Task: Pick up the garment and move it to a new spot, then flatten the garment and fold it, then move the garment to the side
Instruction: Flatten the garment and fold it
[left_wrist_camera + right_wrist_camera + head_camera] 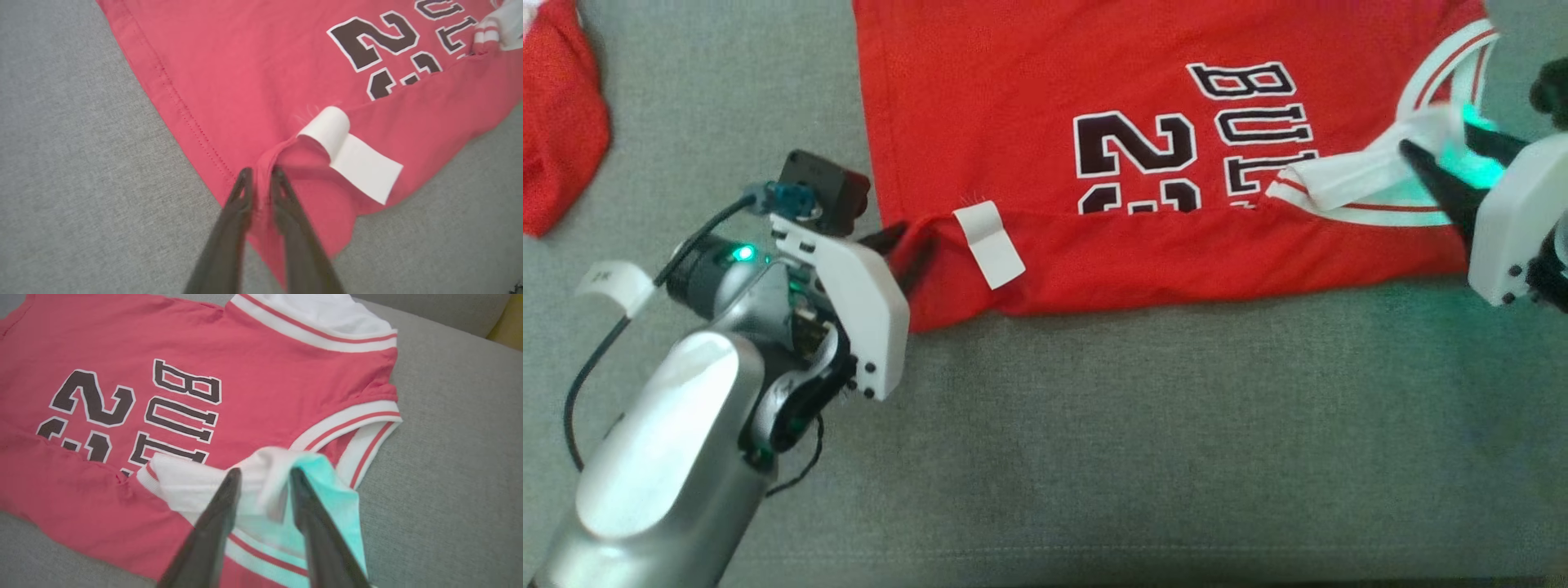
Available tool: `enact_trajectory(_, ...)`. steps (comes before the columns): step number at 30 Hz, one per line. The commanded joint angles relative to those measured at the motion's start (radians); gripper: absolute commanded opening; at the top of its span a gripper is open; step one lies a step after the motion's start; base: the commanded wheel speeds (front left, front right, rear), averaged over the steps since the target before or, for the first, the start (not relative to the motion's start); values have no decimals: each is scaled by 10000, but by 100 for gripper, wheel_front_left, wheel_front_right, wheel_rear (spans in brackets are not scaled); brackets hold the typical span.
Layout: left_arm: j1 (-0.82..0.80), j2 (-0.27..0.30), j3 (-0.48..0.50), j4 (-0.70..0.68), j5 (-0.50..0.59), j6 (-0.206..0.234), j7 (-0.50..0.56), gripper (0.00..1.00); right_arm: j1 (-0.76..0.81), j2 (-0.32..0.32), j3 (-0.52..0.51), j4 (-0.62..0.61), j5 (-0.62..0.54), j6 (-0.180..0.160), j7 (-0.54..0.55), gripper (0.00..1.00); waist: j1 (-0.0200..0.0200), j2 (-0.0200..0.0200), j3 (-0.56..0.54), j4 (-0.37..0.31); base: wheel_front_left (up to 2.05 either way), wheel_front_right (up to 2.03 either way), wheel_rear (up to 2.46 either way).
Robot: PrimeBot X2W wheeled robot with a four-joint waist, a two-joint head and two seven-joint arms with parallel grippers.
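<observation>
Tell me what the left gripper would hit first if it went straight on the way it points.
The red jersey: a bunched fold sits right at the tips of the left gripper, so cloth comes first. The white label lies to one side, probably missed.

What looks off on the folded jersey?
A white rectangular label sticks out, curled over the folded edge of the red jersey; the white sleeve lies bunched between the fingers of the right gripper, not flat.

The right gripper (264, 473) has its fingers parted, with a white sleeve between them. The red garment (265, 375) lies on grey upholstery (449, 457), near edge folded over.
</observation>
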Motion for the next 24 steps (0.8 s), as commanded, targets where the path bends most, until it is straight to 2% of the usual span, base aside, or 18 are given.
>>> enact_trajectory(1,108,322,556,-390,-112,62,-102,100,265,-474,-15,-293,98,-7,-145,100,-2,0,-297,-50,0,0,0)
enact_trajectory(8,1522,622,1247,-1354,-654,659,-434,100,1675,-860,-847,-306,428,-7,-47,100,-2,0,-991,-255,0,0,0)
enact_trajectory(13,2516,500,1468,-1853,-871,1125,-757,100,2722,-462,-1995,-275,365,-7,179,100,-2,0,-713,-196,0,0,0)
enact_trajectory(20,2658,170,1364,-1623,-912,1215,-1085,100,2806,268,-2569,-177,21,-7,232,100,-2,0,-349,-43,0,0,0)
enact_trajectory(24,2549,109,1256,-1335,-957,1116,-1067,100,2546,439,-2427,-64,-177,-7,451,100,-2,0,-236,16,0,0,0)
